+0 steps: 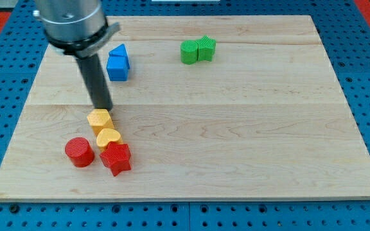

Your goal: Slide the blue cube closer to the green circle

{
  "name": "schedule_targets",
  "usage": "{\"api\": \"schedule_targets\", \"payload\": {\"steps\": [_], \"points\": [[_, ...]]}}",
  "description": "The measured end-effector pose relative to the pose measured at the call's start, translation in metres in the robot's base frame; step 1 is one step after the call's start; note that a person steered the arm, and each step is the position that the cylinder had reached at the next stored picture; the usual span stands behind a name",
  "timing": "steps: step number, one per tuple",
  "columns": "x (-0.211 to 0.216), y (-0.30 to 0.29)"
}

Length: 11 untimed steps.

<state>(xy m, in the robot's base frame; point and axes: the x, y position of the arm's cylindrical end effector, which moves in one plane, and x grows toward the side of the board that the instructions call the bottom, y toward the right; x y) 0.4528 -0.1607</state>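
Observation:
The blue cube [117, 68] sits on the wooden board at the view's upper left, touching a second blue block [119, 52] just above it. Two green blocks stand side by side at the view's top centre, the left one [189, 52] and the right one [205, 48]; I cannot tell which of them is the circle. My tip [103, 109] rests on the board below and slightly left of the blue cube, well apart from it. It is right at the top edge of a yellow hexagon block [99, 120].
A yellow heart block [108, 136] lies just below the yellow hexagon. A red star block [115, 158] touches it from below, and a red cylinder [79, 152] stands to the star's left. The board [236, 128] lies on a blue pegboard surface.

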Motion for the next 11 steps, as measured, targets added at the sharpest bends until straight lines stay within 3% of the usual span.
{"api": "schedule_targets", "payload": {"steps": [1, 2, 5, 7, 11], "points": [[0.036, -0.014], [0.033, -0.018], [-0.054, -0.024], [-0.086, 0.047], [-0.161, 0.081]]}}
